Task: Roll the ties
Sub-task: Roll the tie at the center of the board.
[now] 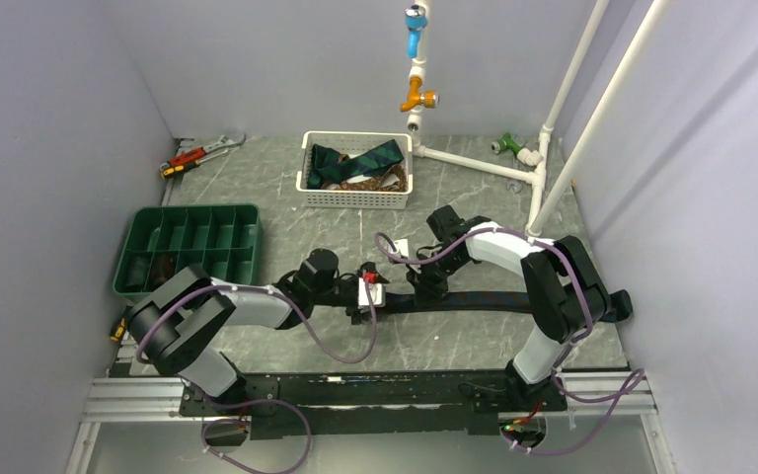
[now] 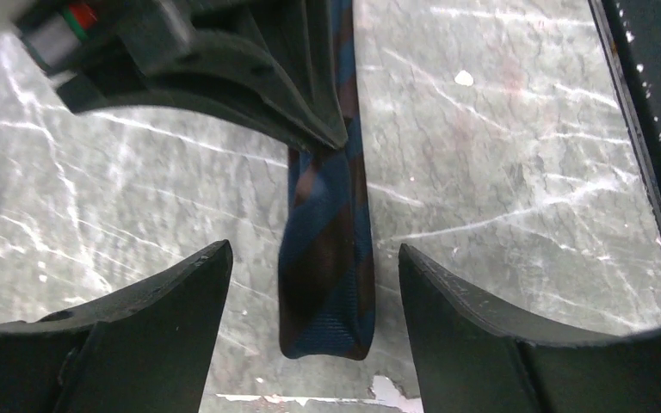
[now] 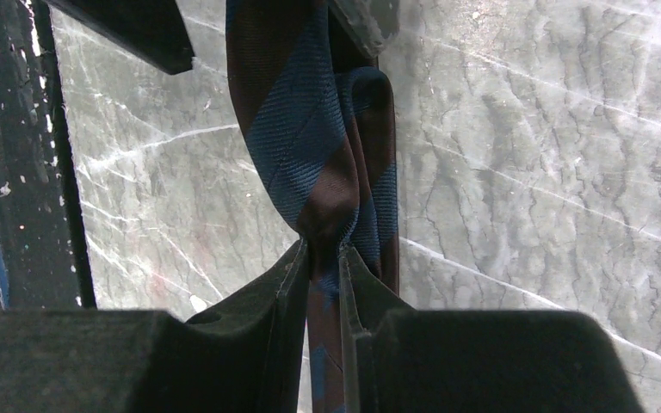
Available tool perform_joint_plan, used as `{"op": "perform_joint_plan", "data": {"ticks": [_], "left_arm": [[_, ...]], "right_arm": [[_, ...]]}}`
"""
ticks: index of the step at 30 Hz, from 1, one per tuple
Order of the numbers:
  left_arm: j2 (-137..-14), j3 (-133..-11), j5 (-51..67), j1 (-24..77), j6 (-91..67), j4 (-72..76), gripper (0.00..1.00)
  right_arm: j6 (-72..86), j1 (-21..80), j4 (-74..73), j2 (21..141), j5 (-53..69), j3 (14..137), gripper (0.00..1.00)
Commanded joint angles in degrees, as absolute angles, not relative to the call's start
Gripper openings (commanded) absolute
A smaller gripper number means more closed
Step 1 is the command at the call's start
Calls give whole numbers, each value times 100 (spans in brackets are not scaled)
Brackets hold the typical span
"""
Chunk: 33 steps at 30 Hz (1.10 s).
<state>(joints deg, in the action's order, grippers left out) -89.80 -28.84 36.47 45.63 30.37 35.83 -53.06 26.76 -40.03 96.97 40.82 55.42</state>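
Note:
A navy and brown striped tie [image 1: 484,301] lies stretched across the table in front of both arms. In the left wrist view its folded end [image 2: 327,284] lies on the table between my left gripper's [image 2: 314,258] open jaws, touching neither finger. My right gripper [image 3: 323,249] is shut on the tie, pinching a doubled fold [image 3: 310,129] just beyond the tips. The two grippers face each other closely at mid table, the left gripper [image 1: 368,296] just left of the right gripper [image 1: 424,284]. More ties [image 1: 360,163] lie heaped in a white basket [image 1: 355,200].
A green compartment tray [image 1: 242,212] stands at the left with dark items in two cells. Wrenches [image 1: 202,153] lie at the back left corner. White pipes [image 1: 474,163] with valves run along the back right. A black rail [image 1: 355,385] borders the near edge.

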Motion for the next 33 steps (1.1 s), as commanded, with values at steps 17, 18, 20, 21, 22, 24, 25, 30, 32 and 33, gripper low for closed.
{"op": "perform_joint_plan", "data": {"ticks": [17, 18, 20, 21, 22, 24, 25, 30, 32, 33], "left_arm": [[-9711, -3355, 3668, 4680, 3462, 2825, 28], [-9765, -3412, 3629, 4684, 3500, 2637, 28], [-9820, -3463, 3690, 4677, 3648, 2415, 26], [-9830, -3449, 3711, 4683, 3699, 2398, 26], [-9850, -3457, 3705, 4679, 3696, 2388, 26], [-9897, -3539, 3678, 4680, 3686, 2272, 26], [-9912, -3552, 3668, 4680, 3676, 2269, 27], [-9803, -3316, 3805, 4664, 3724, 2615, 32], [-9654, -3108, 3950, 4607, 3659, 3008, 43], [-9565, -3014, 4003, 4592, 3554, 3249, 53]], "right_arm": [[-5546, 2689, -4369, 9415, 4301, 5975, 22], [-5594, 2689, -4401, 9432, 4293, 5972, 24], [-5627, 2689, -4485, 9474, 4304, 5984, 31], [-5650, 2689, -4553, 9490, 4350, 6005, 35], [-5647, 2683, -4584, 9500, 4437, 6017, 41], [-5592, 2710, -4526, 9503, 4541, 5985, 45], [-5559, 2756, -4462, 9530, 4490, 5958, 46], [-5583, 2805, -4202, 9913, 4129, 5957, 36], [-5697, 2790, -4307, 9996, 4101, 5993, 27], [-5745, 2785, -4321, 9981, 4105, 5959, 25]]}}
